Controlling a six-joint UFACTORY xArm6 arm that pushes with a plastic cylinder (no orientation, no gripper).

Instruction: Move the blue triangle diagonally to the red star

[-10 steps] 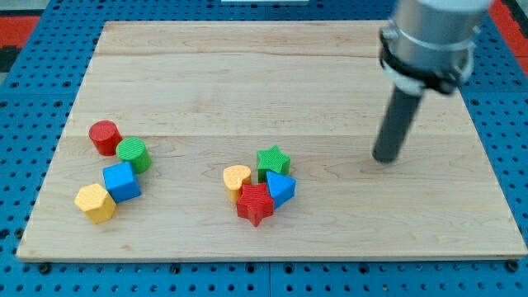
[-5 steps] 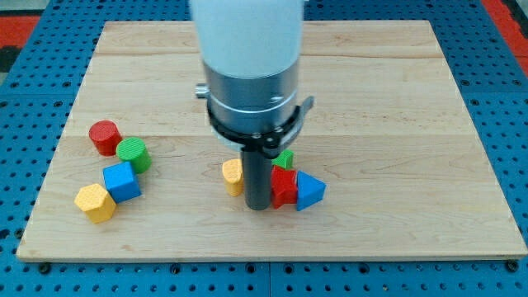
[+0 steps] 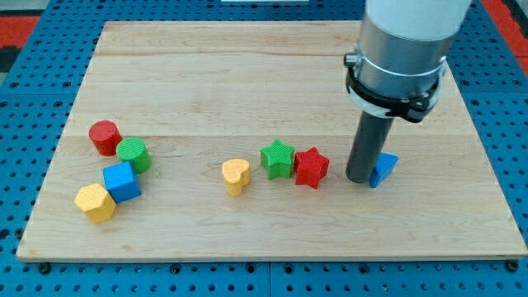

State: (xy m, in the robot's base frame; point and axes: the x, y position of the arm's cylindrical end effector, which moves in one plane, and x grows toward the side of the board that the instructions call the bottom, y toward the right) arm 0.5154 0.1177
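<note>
1. Your end effector is a plain dark rod with no jaws, so there is nothing to spread, press together or pinch with. My tip (image 3: 361, 179) stands on the desk (image 3: 247, 74), touching the view's left side of the blue triangle (image 3: 384, 168).

2. The blue triangle lies just to the view's right of the rod, which partly covers it. The red star (image 3: 311, 167) sits to the view's left of the rod, near it but apart, so my tip stands between the two task blocks.

3. Judged from this, the step in hand is unfinished: the triangle is apart from the star, roughly level with it instead of diagonal.

4. Your next move likely calls for bringing my tip round to the triangle's far side, at the view's right, then pushing it back toward a corner spot off the star without knocking the star.

5. The green star (image 3: 278, 157) touches the red star's left side; a hard push may shift both.

6. Farther to the view's left lie the yellow heart (image 3: 236, 175), green cylinder (image 3: 133, 154), red cylinder (image 3: 105, 136), blue cube (image 3: 122, 181) and a yellow block (image 3: 95, 202), whose shape is unclear.

7. The rod hides the triangle's left edge, but you can still read its orientation.
</note>
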